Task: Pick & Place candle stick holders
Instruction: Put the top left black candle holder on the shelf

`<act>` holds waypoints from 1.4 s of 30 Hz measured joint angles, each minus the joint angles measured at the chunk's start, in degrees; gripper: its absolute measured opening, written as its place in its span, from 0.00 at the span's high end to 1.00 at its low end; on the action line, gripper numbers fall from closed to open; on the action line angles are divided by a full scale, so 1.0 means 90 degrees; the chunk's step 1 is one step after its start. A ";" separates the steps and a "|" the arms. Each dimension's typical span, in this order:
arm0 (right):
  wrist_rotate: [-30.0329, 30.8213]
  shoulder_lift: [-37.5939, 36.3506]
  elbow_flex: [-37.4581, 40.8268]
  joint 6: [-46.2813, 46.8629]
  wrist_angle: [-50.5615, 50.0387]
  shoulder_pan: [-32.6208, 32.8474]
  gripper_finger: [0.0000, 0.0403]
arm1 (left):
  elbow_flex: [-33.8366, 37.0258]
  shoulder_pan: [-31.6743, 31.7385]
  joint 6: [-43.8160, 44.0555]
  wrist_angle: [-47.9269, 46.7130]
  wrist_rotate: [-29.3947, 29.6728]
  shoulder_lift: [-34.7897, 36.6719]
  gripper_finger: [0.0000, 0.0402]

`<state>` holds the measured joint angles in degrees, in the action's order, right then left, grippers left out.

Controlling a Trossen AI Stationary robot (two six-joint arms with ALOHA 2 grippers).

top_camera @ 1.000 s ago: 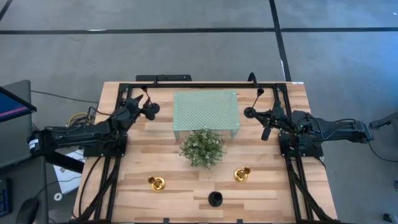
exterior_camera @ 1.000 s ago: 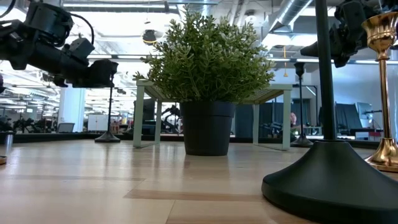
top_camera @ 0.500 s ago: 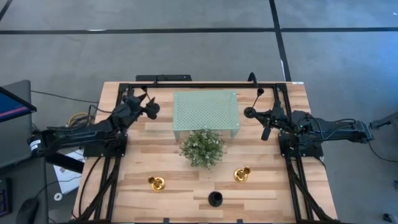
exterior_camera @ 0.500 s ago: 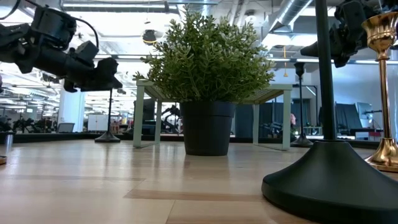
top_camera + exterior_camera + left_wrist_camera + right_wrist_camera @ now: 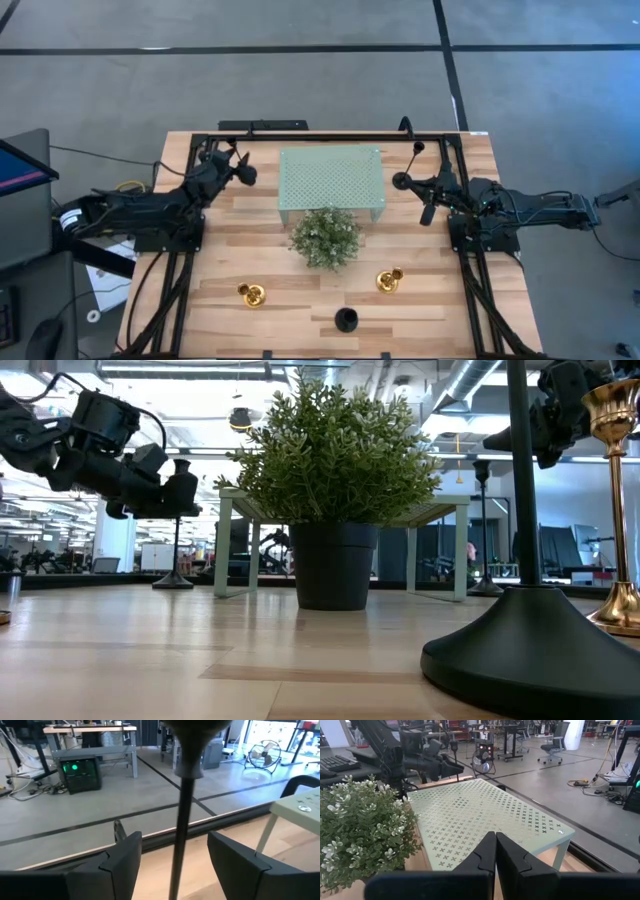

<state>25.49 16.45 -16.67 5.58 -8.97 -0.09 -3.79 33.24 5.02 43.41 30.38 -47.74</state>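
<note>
Grey concrete floor [image 5: 300,70] around wooden table [image 5: 270,265], crossed by dark tape lines. Open workshop beyond: exposed ceiling ducts [image 5: 470,385], bright overhead light. Metal workbench [image 5: 95,755] with green-lit box [image 5: 80,770] beneath (cables trailing beside it). Round floor fan [image 5: 263,754] farther off. Office chair [image 5: 552,742] among desks in distance.

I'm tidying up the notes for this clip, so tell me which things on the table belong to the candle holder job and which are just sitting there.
Part of the job:
- black candle holders: back left, back right, front
- two gold candle holders

Just sitting there:
- potted plant
- pale green perforated stand
</note>
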 joint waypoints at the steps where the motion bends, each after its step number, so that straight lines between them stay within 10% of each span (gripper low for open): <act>1: 0.0001 0.0000 0.0000 0.0000 0.0000 0.0002 1.00 | 0.0000 0.0008 0.0002 0.0083 0.0002 -0.0062 0.45; 21: 0.0001 0.0000 0.0000 0.0000 0.0000 -0.0001 1.00 | 0.0000 0.0014 -0.0048 0.0424 0.0008 -0.0263 0.96; 42: -0.0004 0.0001 0.0000 0.0000 0.0000 0.0002 1.00 | -0.0047 -0.0419 -0.0239 0.0387 -0.0053 -0.0263 0.97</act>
<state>25.45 16.45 -16.67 5.58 -8.97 -0.08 -4.21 29.46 2.87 46.90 29.90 -50.11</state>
